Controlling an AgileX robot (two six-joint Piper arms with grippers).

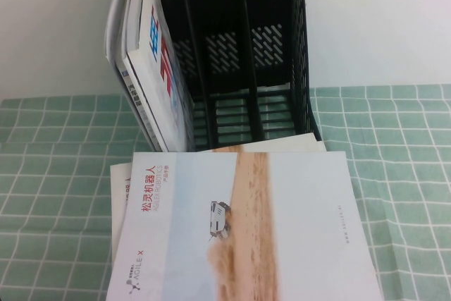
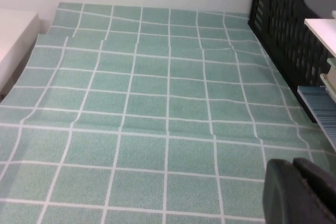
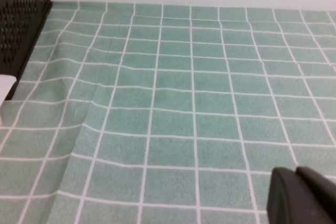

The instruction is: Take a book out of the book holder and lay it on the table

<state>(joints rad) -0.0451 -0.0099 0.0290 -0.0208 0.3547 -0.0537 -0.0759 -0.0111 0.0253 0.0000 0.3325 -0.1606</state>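
The black book holder (image 1: 299,47) stands at the back of the table with three slots. Several books (image 1: 151,68) lean in its left slot; the other two slots look empty. A book with a sandy road cover (image 1: 246,230) lies flat on the table in front of the holder, on top of other flat white books (image 1: 121,188). Neither gripper shows in the high view. My left gripper (image 2: 293,163) is shut and empty, low over the cloth left of the holder (image 2: 278,24). My right gripper (image 3: 295,170) is shut and empty, over the cloth right of the holder (image 3: 21,19).
A green checked cloth (image 1: 394,174) covers the table, with wrinkles on both sides. A white wall runs behind. A white block (image 2: 13,40) sits at the cloth's edge in the left wrist view. A white book corner (image 3: 6,85) shows beside the holder.
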